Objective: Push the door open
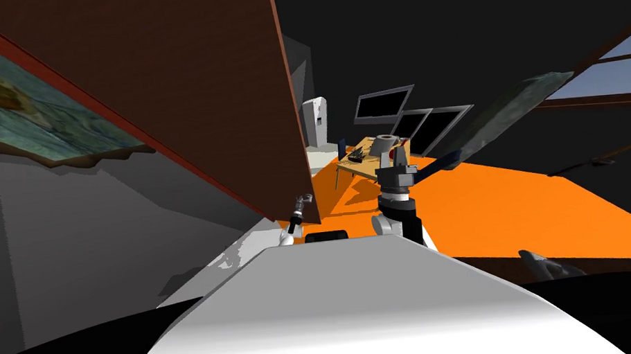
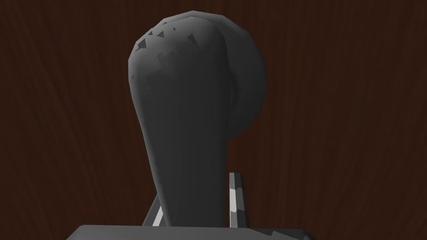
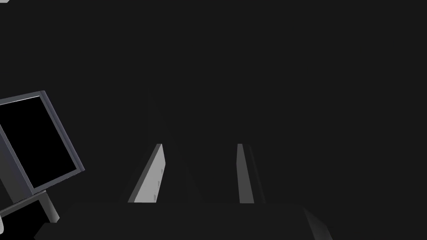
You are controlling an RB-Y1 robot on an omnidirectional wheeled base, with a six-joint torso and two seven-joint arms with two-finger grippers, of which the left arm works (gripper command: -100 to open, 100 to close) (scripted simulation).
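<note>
Door (image 1: 197,89), brown wood, close on the left side, free edge just ahead. Left gripper (image 2: 196,187) clamped on dark grey handle (image 2: 187,116), flush against the panel. Right gripper (image 3: 199,146) blades apart, holding nothing, raised over orange floor (image 1: 517,206). Likely risk: blades slipping off the rounded handle as the door swings on its arc, or wrist binding. Count: one door, one handle, two grippers, one table (image 1: 365,157), three dark framed panels (image 1: 383,104).

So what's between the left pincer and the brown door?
A dark grey door handle. In the left wrist view the left pincer grips its sides, and the brown door is right behind it.
</note>
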